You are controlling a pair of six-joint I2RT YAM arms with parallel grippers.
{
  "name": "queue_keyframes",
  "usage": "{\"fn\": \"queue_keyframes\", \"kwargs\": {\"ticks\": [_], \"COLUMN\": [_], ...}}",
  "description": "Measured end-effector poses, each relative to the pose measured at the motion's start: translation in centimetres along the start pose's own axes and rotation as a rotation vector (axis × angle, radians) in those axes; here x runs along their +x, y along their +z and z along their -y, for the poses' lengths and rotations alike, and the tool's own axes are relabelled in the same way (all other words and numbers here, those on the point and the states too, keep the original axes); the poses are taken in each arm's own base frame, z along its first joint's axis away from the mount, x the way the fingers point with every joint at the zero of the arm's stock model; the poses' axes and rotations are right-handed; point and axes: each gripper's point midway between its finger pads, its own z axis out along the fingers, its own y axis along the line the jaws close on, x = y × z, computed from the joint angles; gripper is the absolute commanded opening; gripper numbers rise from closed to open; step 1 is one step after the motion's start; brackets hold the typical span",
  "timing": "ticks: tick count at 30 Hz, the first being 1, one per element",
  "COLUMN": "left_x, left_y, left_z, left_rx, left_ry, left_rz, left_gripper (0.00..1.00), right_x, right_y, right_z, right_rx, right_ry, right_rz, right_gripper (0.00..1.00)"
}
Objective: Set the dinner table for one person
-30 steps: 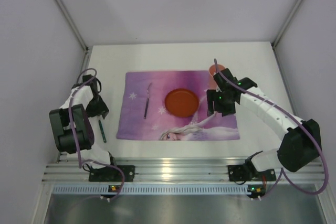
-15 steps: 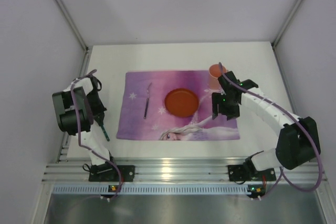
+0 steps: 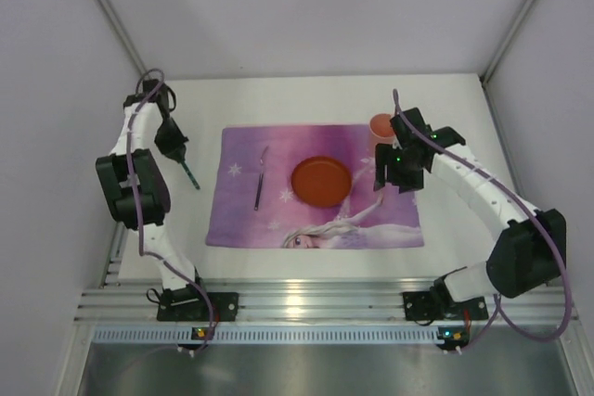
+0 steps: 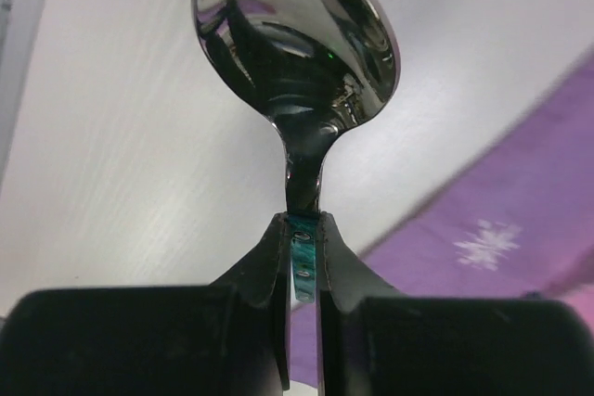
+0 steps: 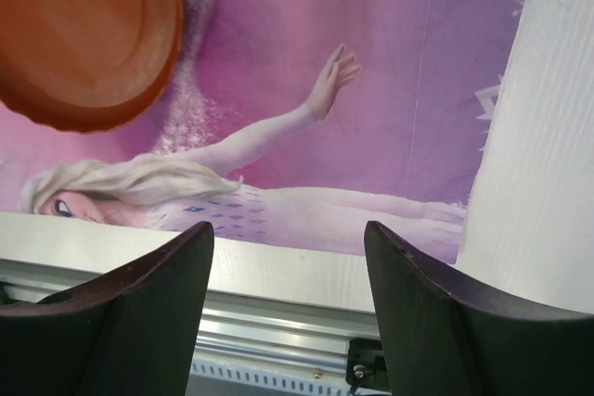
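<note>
My left gripper (image 3: pixel 176 148) is shut on the teal handle of a metal spoon (image 3: pixel 190 175), held above the white dinner table (image 3: pixel 306 99) just left of the purple placemat (image 3: pixel 316 220). In the left wrist view the spoon's bowl (image 4: pixel 295 34) sticks out past the left gripper (image 4: pixel 304 229). An orange plate (image 3: pixel 321 181) and a fork (image 3: pixel 261 176) lie on the placemat. An orange cup (image 3: pixel 380 125) stands at its far right corner. My right gripper (image 3: pixel 388 178) hangs open and empty over the placemat's right side, right of the plate and in front of the cup.
In the right wrist view the plate (image 5: pixel 83 34), the placemat's princess print (image 5: pixel 371 90), bare table (image 5: pixel 548 136) and the aluminium rail (image 5: pixel 278 322) at the near edge show beyond the right gripper (image 5: pixel 288 238). White walls enclose the table.
My left gripper shut on the spoon lying near the table's left front, lifted it and carried it toward the back. The right gripper drifted slightly back, still open.
</note>
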Motion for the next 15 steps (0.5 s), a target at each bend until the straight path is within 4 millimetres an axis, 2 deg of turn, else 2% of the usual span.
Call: {"fn": "queue_keyframes", "kwargs": {"ticks": [3, 6, 8, 11, 12, 13, 15], "left_x": [-0.7, 1.5, 4.7, 10.4, 11.7, 14.5, 18.9], "left_y": [-4.1, -8.7, -11.5, -14.4, -15.0, -15.9, -17.1], "left_z": [4.4, 10.5, 15.0, 20.9, 22.1, 24.2, 27.0], "left_rx": [0.092, 0.217, 0.320, 0.455, 0.485, 0.530, 0.589], "left_ry": [0.028, 0.099, 0.160, 0.258, 0.270, 0.326, 0.404], "left_rz": [0.097, 0.161, 0.165, 0.140, 0.133, 0.115, 0.089], "left_gripper": [0.00, 0.00, 0.00, 0.00, 0.00, 0.00, 0.00], "right_x": [-0.6, -0.5, -0.3, 0.4, 0.7, 1.0, 1.8], "right_y": [-1.7, -4.0, -5.7, -8.4, -9.2, -10.0, -11.3], "right_z": [-0.1, 0.4, 1.1, 2.5, 2.8, 3.2, 3.8], "right_rx": [-0.020, -0.032, -0.030, -0.020, -0.017, -0.016, -0.014], "right_ry": [0.005, 0.017, 0.031, 0.068, 0.078, 0.087, 0.101], "right_rz": [0.051, 0.106, 0.149, 0.216, 0.236, 0.258, 0.289], "right_gripper": [0.67, 0.69, 0.69, 0.70, 0.70, 0.70, 0.70]}}
